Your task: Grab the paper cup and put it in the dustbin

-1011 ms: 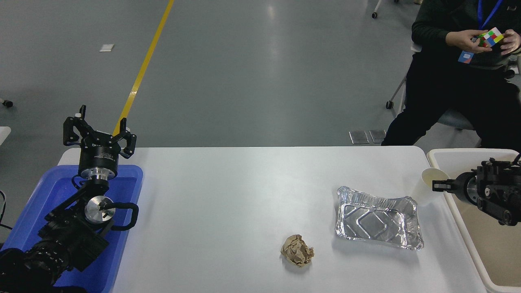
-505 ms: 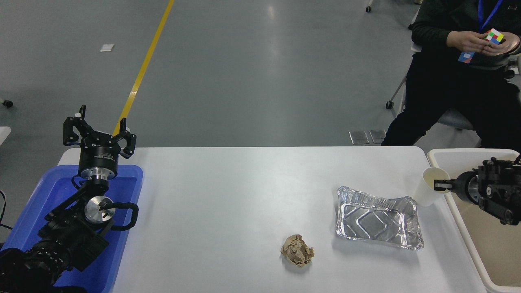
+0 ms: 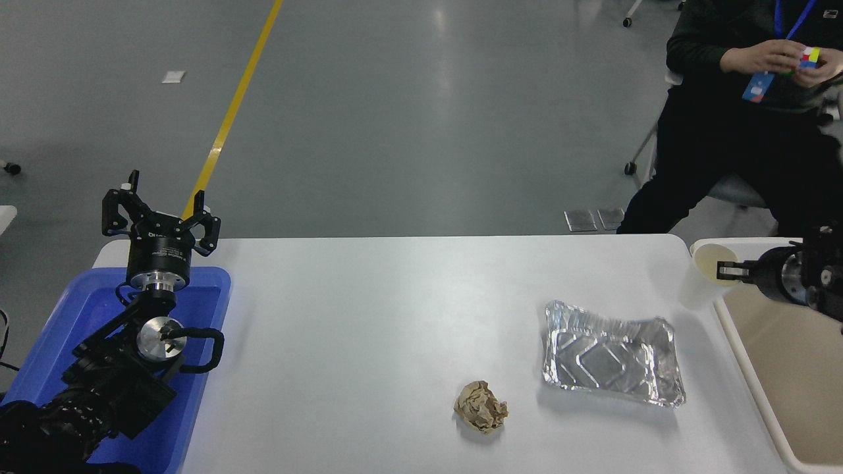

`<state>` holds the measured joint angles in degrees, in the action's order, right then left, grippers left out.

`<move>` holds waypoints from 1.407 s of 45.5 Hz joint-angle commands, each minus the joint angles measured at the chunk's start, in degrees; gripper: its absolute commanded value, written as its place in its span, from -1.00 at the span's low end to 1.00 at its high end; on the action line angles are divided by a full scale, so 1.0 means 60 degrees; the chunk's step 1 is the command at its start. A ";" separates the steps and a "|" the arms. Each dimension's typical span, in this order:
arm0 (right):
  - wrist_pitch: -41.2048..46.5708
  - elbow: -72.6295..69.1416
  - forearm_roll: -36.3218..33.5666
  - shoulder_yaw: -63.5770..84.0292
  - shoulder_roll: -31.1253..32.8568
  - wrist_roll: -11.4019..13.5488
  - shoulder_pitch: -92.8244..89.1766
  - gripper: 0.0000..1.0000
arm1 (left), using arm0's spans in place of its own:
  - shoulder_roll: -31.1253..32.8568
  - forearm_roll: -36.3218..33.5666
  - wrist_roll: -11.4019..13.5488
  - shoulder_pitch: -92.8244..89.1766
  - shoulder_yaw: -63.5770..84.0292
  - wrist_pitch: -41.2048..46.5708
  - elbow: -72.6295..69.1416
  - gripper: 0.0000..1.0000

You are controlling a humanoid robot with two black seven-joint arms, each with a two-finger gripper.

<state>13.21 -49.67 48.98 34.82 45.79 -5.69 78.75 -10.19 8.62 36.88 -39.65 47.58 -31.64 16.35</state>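
Right at the tabletop's far right corner, the paper cup (image 3: 703,276) hangs off the tip of the right gripper (image 3: 726,270), its rim overlapping the dustbin (image 3: 737,329) beside the table's right edge. The gripper's fingers are pinched closed on the cup's rim wall. Plain white outside, cream within, the cup tilts slightly. The left gripper (image 3: 160,214) sits parked, fingers spread, over the blue tray (image 3: 72,316) at the far left corner.
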 commanded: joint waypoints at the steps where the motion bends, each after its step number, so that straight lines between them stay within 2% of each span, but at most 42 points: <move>1: 0.1619 -0.1477 0.1384 0.0041 0.1552 0.0041 0.2723 -1.00 | -0.0001 -0.0016 0.0006 0.0002 -0.0006 -0.0001 0.0000 0.98; 6: 0.2396 -0.1653 0.1899 0.0041 0.2065 0.0041 0.3515 -1.00 | -0.0001 -0.0002 0.0006 0.0002 -0.0006 -0.0001 0.0000 0.98; 25: 0.3407 -0.1638 0.1943 0.0290 0.3252 0.0041 0.4863 -1.00 | -0.0001 -0.0001 0.0006 0.0002 -0.0006 -0.0001 0.0000 0.98; 41: 0.2896 -0.0600 0.1461 0.0041 0.3472 0.0114 0.4967 -1.00 | -0.0001 -0.0001 0.0006 0.0002 -0.0006 -0.0001 0.0000 0.98; 45: 0.2311 0.0410 0.0657 0.0056 0.3414 0.0129 0.4529 -1.00 | -0.0001 -0.0001 0.0006 0.0002 -0.0006 -0.0001 0.0000 0.98; 49: 0.1637 0.1669 -0.0719 0.0012 0.2976 0.0114 0.3344 -1.00 | -0.0001 -0.0001 0.0006 0.0002 -0.0006 -0.0001 0.0000 0.98; 60: -0.0340 0.5139 -0.5698 -0.1186 0.0985 0.0114 -0.1545 -1.00 | -0.0001 -0.0001 0.0006 0.0002 -0.0006 -0.0001 0.0000 0.98; 64: -0.0693 0.6575 -0.6668 -0.2168 0.0047 0.0129 -0.3102 -1.00 | -0.0001 -0.0001 0.0006 0.0002 -0.0006 -0.0001 0.0000 0.98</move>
<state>17.61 -30.68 30.28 31.35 57.43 -5.01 84.35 -10.18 8.61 36.91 -39.64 47.55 -31.64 16.36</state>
